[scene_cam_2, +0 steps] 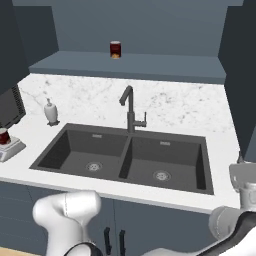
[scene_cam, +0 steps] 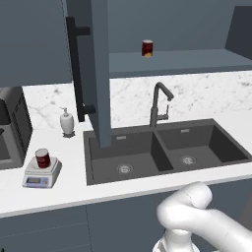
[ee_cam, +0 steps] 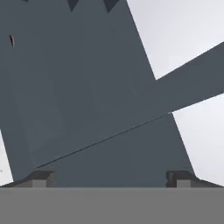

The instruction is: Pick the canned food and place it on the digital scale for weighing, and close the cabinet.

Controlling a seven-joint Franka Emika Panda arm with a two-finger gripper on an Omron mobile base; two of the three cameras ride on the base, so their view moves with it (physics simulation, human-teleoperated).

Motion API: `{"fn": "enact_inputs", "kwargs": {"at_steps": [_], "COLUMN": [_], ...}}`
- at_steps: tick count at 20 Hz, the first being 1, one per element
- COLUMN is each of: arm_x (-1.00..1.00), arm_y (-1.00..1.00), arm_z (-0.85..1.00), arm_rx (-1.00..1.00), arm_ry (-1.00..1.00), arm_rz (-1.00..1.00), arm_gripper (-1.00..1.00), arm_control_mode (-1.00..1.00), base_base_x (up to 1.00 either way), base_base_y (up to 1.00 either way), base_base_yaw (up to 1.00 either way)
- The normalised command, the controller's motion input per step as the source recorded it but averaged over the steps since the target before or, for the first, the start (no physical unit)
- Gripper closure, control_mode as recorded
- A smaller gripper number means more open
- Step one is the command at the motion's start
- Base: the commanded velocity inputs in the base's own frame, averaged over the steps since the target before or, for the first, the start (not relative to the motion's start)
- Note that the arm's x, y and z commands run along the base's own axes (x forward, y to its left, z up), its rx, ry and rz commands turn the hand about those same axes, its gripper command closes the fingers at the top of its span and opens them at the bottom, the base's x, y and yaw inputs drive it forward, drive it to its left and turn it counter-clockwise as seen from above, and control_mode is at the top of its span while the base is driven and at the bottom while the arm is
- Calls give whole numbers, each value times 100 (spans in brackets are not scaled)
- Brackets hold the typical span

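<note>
left base: I look from behind-left, down over the sink (scene_cam: 162, 152).
right base: from behind-right, same sink and faucet (scene_cam_2: 131, 110).
hand: close against the cabinet (ee_cam: 87, 87).

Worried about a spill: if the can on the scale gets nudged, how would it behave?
The can looks rigid, standing upright. It's taller than wide, so it might tip, then roll. The scale is small and probably light, likely sliding too.
</note>
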Motion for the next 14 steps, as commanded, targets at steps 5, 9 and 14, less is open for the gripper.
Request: {"fn": "enact_inputs", "kwargs": {"at_steps": [5,9,14], "arm_x": [-2,-1,0], "arm_y": [-38,0,58], "arm_z": [58,87,79], "arm_rx": [2,-1,-9], "arm_ry": [-2,-6,-9], "arm_rz": [0,0,3], "arm_gripper": [-100,-100,-100], "arm_control_mode": [-100,-100,-100], "base_base_x": [0,0,0], "base_base_y": [0,0,0], "base_base_yaw": [0,0,0]}}
